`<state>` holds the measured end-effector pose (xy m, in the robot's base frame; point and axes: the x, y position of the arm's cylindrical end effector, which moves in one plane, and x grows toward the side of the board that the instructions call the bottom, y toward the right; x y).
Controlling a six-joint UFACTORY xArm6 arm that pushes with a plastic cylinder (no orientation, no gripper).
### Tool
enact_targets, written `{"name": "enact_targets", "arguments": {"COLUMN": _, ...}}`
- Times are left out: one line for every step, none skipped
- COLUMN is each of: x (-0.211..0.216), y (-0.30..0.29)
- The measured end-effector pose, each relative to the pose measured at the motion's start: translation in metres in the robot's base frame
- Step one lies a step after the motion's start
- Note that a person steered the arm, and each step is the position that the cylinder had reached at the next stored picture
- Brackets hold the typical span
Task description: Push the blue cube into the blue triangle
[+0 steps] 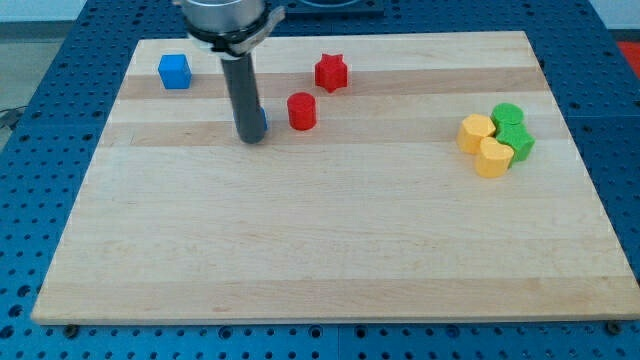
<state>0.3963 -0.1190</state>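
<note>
The blue cube (175, 71) sits near the board's top left corner. A second blue block (263, 121), likely the blue triangle, is almost fully hidden behind my rod; only a sliver shows at the rod's right edge. My tip (251, 138) rests on the board right against that sliver, below and to the right of the blue cube, about a rod's length away from it.
A red cylinder (302, 111) stands just right of my tip, and a red star (331, 72) lies above it. Two yellow blocks (484, 145) and two green blocks (512, 130) cluster at the view's right. The wooden board (320, 250) lies on a blue pegboard.
</note>
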Motion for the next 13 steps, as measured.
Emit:
{"name": "enact_targets", "arguments": {"x": 0.002, "y": -0.053}}
{"name": "enact_targets", "arguments": {"x": -0.025, "y": -0.069}}
{"name": "enact_targets", "arguments": {"x": -0.07, "y": -0.071}}
{"name": "enact_targets", "arguments": {"x": -0.071, "y": -0.102}}
{"name": "enact_targets", "arguments": {"x": -0.072, "y": -0.159}}
{"name": "enact_targets", "arguments": {"x": -0.121, "y": -0.163}}
{"name": "enact_targets", "arguments": {"x": -0.149, "y": -0.163}}
{"name": "enact_targets", "arguments": {"x": -0.156, "y": -0.152}}
{"name": "enact_targets", "arguments": {"x": -0.156, "y": -0.151}}
{"name": "enact_targets", "arguments": {"x": -0.156, "y": -0.127}}
{"name": "enact_targets", "arguments": {"x": -0.131, "y": -0.087}}
{"name": "enact_targets", "arguments": {"x": -0.096, "y": -0.048}}
{"name": "enact_targets", "arguments": {"x": -0.084, "y": -0.022}}
